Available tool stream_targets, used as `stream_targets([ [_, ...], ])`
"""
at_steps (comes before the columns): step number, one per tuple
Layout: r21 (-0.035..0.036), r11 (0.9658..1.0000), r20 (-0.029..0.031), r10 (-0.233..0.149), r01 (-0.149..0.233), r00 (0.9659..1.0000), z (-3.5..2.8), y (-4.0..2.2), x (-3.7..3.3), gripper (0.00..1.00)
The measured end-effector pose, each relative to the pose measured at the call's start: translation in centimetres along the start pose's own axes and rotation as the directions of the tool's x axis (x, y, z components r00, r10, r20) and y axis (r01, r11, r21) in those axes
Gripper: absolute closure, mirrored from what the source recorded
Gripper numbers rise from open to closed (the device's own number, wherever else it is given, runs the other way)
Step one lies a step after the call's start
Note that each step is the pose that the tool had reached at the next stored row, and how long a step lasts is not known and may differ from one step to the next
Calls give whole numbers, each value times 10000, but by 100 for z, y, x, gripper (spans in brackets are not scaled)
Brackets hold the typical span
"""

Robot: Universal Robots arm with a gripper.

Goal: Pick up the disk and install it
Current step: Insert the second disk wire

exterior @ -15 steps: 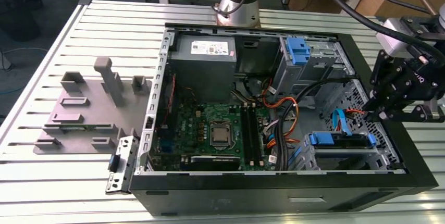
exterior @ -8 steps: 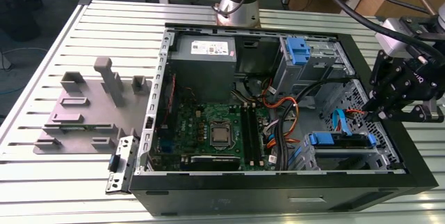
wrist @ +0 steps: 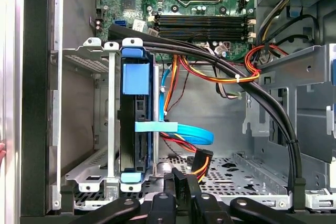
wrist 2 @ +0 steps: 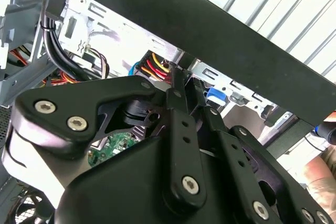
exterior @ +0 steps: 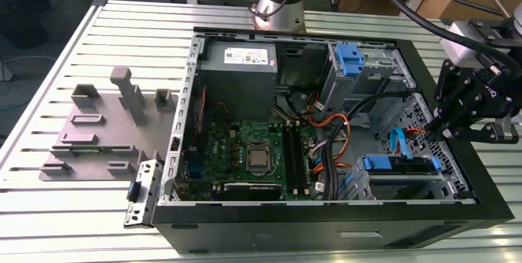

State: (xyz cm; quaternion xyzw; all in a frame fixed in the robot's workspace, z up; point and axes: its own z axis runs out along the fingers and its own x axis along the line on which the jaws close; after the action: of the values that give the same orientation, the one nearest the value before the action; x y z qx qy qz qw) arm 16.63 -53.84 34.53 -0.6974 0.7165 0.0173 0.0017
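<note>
- The gripper (exterior: 445, 133) hangs over the computer case's (exterior: 204, 238) wall on the exterior view's right. Its fingers are drawn together to a point with nothing between them, as both wrist views (wrist: 178, 181) (wrist 2: 178, 80) also show.
- The disk (exterior: 400, 164) stands on its thin edge in the metal drive cage (exterior: 368, 185), in the case's near corner on the exterior view's right. Its blue handle faces up out of the open case.
- From the claw, the disk lies inward and down, toward the case's near wall, close by but not touching.
- In the first wrist view the disk's (wrist: 137, 124) long edge runs straight away from the claw toward the motherboard (wrist: 199, 3). In the exterior view that is across from right to left. The claw's line falls just beside that edge, over the open case floor, not on it.
- A blue flat data cable (wrist: 195, 136) curves out of the gap beside the disk, between it and the claw.
- By my reading the disk is seated in its bay and the claw is empty.
</note>
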Motion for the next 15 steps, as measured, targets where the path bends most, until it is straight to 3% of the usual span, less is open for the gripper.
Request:
stream_targets([
  [3,0,10000,1,1,-1,10000,1,5,0,80],
  [9,15,10000,0,0,0,10000,2,94,25,80],
  [15,17,10000,1,-1,1,10000,0,122,145,80],
])
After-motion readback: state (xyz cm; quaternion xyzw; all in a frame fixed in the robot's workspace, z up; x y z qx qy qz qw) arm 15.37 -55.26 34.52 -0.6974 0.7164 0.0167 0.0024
